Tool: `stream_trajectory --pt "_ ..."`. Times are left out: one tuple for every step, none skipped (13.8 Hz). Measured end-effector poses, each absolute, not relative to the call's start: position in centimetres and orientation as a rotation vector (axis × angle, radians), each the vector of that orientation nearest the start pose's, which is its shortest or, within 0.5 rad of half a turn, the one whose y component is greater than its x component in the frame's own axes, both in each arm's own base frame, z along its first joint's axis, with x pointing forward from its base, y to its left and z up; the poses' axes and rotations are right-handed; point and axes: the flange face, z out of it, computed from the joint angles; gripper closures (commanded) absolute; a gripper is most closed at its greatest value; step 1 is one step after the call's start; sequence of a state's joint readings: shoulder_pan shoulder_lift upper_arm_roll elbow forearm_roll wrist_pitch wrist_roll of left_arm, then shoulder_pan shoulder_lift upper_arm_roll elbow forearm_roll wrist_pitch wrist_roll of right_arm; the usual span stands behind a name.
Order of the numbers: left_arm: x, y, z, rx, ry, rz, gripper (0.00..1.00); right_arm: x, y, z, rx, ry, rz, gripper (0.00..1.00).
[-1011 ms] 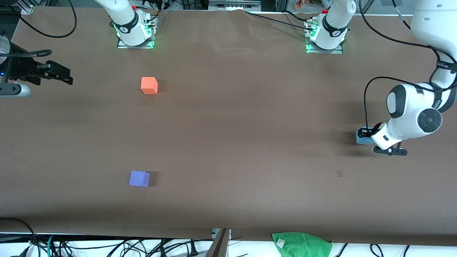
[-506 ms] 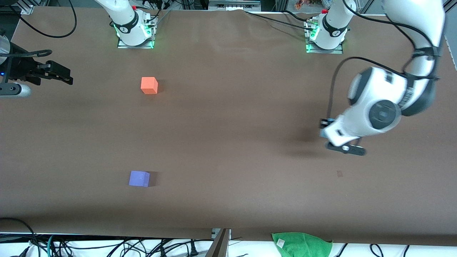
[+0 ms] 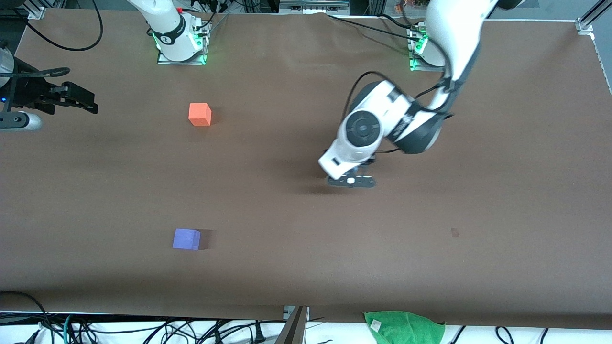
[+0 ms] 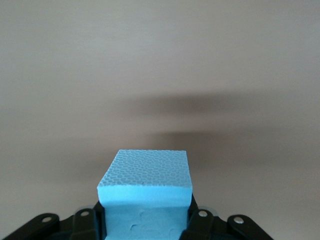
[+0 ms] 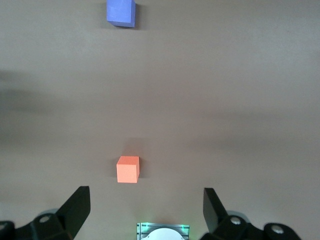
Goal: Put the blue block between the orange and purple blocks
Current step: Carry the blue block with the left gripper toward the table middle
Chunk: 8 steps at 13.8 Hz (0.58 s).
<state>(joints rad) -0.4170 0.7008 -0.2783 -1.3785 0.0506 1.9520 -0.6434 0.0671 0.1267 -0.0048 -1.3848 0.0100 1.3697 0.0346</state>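
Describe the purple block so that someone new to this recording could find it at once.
Start at the brown table and go toward the right arm's end, where two cubes sit apart in the open. The purple block is the one nearer the front camera, the orange block lying farther up. Its violet colour sets it apart from the orange one.

Robotics laboratory: two arm bases (image 3: 180, 45) bolted to a brown-covered table (image 3: 287, 267), loose cables (image 3: 143, 329) trailing beside the table's edge, and aluminium framing (image 3: 590, 16) at its corner.
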Motion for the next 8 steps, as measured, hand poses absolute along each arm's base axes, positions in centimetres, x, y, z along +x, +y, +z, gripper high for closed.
stream_trajectory --pt "57.5 -44.1 28.3 -3.204 0.027 0.240 0.84 57.1 3.7 62.2 -3.131 -0.045 0.225 0.00" --pt "57.2 -45.4 26.6 -3.227 0.024 0.226 0.84 57.2 3.7 62.1 -3.131 -0.044 0.227 0.00" --pt "56.9 -46.3 25.1 -3.241 0.005 0.216 0.84 57.2 3.6 62.0 -3.131 -0.041 0.228 0.00" --pt "56.5 -47.2 23.8 -3.251 -0.023 0.206 0.83 57.4 3.4 61.9 -3.132 -0.036 0.228 0.00" --pt "56.0 -48.0 22.8 -3.260 -0.051 0.198 0.81 57.5 3.2 61.8 -3.132 -0.031 0.225 0.00" --pt "55.6 -48.7 22.0 -3.264 -0.067 0.192 0.51 57.7 3.1 61.7 -3.134 -0.027 0.217 0.00" --pt "55.2 -49.1 21.5 -3.264 -0.076 0.192 0.01 57.8 3.1 61.7 -3.135 -0.026 0.204 0.00" --pt "55.0 -49.3 21.2 -3.262 -0.079 0.194 0.00 58.0 3.1 61.7 -3.136 -0.026 0.186 0.00"
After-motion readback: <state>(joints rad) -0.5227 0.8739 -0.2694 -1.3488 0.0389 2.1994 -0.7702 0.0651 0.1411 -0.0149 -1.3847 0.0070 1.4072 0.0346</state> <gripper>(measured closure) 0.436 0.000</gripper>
